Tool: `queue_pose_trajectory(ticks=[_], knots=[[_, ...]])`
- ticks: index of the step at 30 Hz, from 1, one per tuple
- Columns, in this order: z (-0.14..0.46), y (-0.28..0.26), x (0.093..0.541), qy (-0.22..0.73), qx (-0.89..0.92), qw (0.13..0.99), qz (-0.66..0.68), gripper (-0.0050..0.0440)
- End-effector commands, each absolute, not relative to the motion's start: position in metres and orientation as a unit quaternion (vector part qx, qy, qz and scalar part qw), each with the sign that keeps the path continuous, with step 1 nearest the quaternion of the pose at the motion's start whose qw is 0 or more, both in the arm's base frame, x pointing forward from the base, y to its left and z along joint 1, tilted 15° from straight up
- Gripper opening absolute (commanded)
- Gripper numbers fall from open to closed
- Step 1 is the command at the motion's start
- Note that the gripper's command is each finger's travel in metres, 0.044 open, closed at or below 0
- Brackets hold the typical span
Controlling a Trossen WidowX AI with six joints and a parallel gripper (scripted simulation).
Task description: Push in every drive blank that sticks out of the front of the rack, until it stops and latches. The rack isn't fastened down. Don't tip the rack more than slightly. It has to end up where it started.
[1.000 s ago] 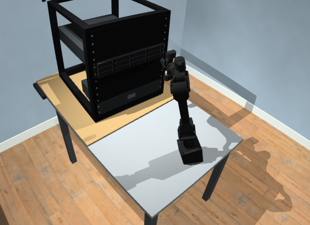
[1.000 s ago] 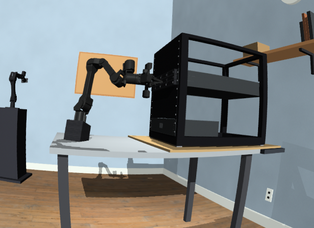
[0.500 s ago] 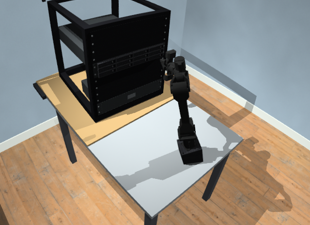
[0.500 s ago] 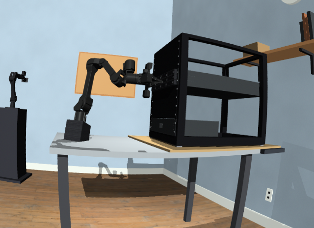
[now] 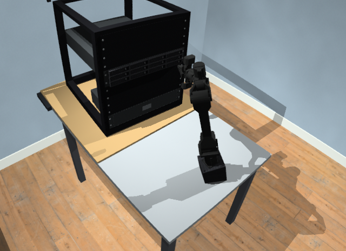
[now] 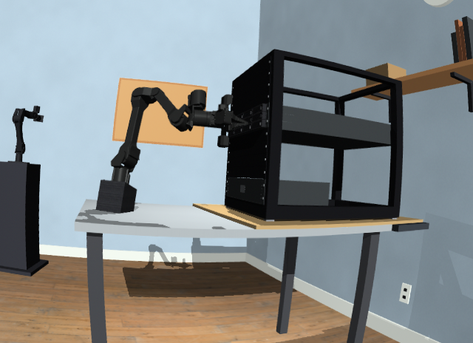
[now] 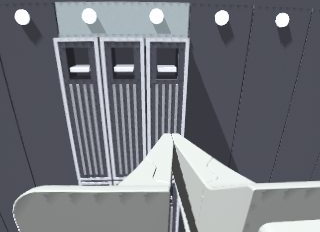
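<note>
The black open-frame rack (image 5: 122, 61) stands on a tan mat (image 5: 84, 122) on the table and also shows in the exterior view (image 6: 305, 137). A band of drive blanks (image 5: 146, 66) runs across the middle of its front. My gripper (image 5: 183, 69) (image 6: 244, 120) is shut and empty, with its fingertips pointing straight at the right end of that band. In the wrist view my closed fingertips (image 7: 172, 137) sit at the lower part of the right one of three slotted blanks (image 7: 166, 102). I cannot tell whether the tips touch it.
A flat unit (image 5: 145, 107) fills the bottom of the rack front. The arm's base (image 5: 211, 167) sits on the grey table half near its right edge. A black pedestal with a second robot arm is on the floor to the left.
</note>
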State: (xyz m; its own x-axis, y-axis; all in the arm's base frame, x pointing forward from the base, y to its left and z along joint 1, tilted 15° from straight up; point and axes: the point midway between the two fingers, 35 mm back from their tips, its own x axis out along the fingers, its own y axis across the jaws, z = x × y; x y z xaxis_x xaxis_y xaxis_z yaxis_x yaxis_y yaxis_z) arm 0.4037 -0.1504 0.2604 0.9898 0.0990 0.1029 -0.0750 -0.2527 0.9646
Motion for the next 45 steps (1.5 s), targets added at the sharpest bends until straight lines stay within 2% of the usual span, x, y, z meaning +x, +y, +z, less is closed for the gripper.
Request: queue_pose_trajectory(ticks=[1, 45], knots=[[0.269, -0.15, 0.406, 0.003, 0.784, 0.616, 0.078, -0.005], [0.272, -0.148, 0.429, 0.003, 0.784, 0.616, 0.078, -0.005]])
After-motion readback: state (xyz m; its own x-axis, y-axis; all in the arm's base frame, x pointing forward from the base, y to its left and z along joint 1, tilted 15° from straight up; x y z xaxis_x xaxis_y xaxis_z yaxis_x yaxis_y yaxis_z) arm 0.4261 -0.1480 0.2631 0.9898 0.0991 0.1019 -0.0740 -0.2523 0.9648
